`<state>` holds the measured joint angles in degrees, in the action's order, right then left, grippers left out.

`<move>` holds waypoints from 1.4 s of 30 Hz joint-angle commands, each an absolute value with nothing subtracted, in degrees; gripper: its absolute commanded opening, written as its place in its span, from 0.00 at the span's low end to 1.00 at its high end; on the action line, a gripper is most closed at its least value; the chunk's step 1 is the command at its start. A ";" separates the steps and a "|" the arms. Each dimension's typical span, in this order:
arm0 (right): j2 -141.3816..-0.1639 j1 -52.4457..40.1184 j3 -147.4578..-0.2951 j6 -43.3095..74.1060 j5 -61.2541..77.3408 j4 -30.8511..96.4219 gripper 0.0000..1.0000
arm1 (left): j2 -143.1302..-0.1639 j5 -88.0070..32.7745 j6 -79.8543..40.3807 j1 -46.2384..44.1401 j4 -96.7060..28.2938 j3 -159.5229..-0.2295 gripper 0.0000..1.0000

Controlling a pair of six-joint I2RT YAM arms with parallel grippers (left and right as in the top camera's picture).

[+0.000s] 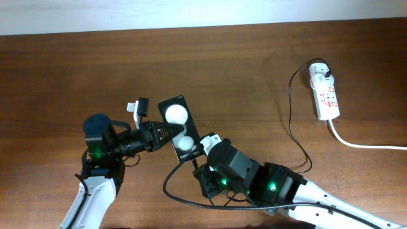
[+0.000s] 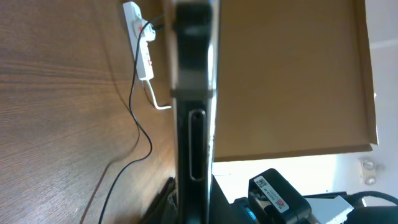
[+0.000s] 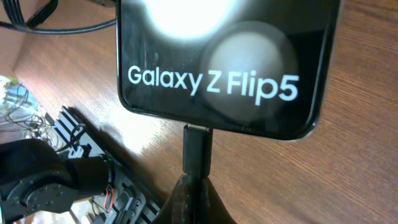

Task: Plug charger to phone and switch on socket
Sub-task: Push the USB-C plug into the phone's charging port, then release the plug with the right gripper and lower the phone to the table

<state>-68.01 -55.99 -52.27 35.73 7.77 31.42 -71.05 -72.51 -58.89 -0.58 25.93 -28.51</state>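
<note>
On my right wrist feed the right gripper (image 3: 196, 186) is pinched tight around the charger (image 3: 198, 152), just behind its small black connector, with no gap that I can see between the fingers and the plug body. The connector stands straight up out of the jaws and its tip meets the middle of the phone's (image 3: 224, 56) bottom edge, right under the white "Galaxy Z Flip5" lettering; I cannot tell how deep it sits in the port. From overhead, the right gripper (image 1: 205, 147) comes in at the phone's (image 1: 181, 127) near end. The left gripper (image 1: 164, 132) reaches in from the left and is clamped on the phone's long side, between the two white round spots. The left wrist feed shows the phone (image 2: 196, 124) edge-on and blurred, filling the middle of the frame. Behind the right arm the charger's thin black cable (image 1: 291, 121) loops over the table (image 1: 241, 63) and runs up to the socket (image 1: 324, 95). The socket lies well apart at the far right, its thick white cord (image 1: 362, 145) trailing off toward the edge. The left wrist camera also catches the socket (image 2: 142, 46) and the cable (image 2: 142, 134) beyond the phone. I cannot read the switch position from here.
</note>
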 commanded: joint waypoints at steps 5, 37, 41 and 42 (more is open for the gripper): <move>-67.75 -55.81 -56.71 31.73 3.81 29.85 0.04 | -70.81 -85.73 -51.70 -1.78 25.65 -29.12 0.00; -36.73 -55.81 -56.69 31.77 -2.20 66.96 0.68 | -117.38 -48.88 -29.82 -21.02 -13.26 -77.52 0.00; -36.73 -55.81 -56.14 31.77 -2.20 68.20 0.75 | -123.59 -45.17 -28.12 -20.95 -15.66 -77.54 0.00; -36.73 -55.81 -55.96 31.77 -2.17 68.20 0.82 | -123.81 -44.51 -27.38 -20.97 -15.99 -77.52 0.00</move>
<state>-36.95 -56.01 -56.14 31.79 -1.52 68.03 -122.80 -46.33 -30.39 -20.84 -14.81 -75.99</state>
